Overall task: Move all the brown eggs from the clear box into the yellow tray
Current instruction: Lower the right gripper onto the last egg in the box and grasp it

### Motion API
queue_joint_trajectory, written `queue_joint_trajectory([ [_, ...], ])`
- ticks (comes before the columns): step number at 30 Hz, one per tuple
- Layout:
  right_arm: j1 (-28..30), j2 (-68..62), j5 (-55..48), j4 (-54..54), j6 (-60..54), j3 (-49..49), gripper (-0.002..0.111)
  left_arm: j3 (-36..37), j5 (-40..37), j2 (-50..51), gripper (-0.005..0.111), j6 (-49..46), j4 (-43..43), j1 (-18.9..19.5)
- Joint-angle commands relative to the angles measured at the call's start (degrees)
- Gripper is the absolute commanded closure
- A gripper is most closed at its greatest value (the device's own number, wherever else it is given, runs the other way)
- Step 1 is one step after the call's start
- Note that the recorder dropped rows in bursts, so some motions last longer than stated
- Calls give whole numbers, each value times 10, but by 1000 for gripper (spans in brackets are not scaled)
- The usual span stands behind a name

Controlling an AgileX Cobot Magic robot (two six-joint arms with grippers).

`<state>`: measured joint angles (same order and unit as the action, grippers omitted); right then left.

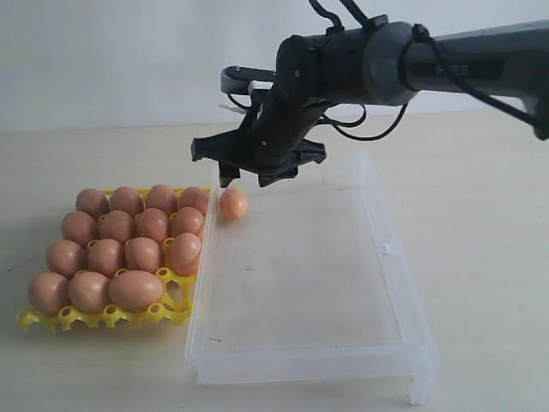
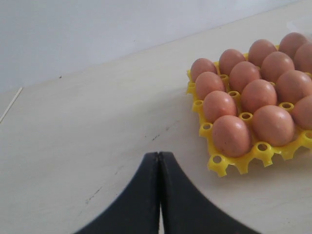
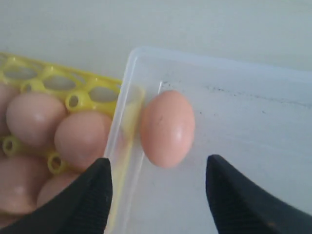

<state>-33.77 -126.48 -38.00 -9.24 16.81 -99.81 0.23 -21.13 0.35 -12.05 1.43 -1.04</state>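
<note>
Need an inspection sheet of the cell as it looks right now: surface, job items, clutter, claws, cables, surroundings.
Surface: pale tabletop, a few faint dark marks.
Brown eggs: about fifteen sit in the tray; one last egg lies in the box's far corner next to the tray.
Clear box: otherwise empty, beside the tray.
Yellow tray: nearly full, near corner by the box looks unfilled.
Clutter: nothing seen.
Right claw: open, above the last egg, not touching it.
Left claw: shut, holding nothing, over bare table near the tray.
Cables: black cables loop along the right arm, clear of the eggs.
Surroundings: plain pale wall.
</note>
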Motion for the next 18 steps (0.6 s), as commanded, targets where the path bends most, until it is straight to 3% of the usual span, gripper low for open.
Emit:
queue_joint_trajectory([
  [1, 9, -46, -15, -22, 44, -67, 52, -2, 4, -3, 107, 3, 0, -1],
  [7, 16, -109, -61, -11, 58, -150, 52, -2, 4, -3, 107, 3, 0, -1],
  [18, 18, -150, -61, -14, 38, -166, 52, -2, 4, -3, 107, 3, 0, -1],
])
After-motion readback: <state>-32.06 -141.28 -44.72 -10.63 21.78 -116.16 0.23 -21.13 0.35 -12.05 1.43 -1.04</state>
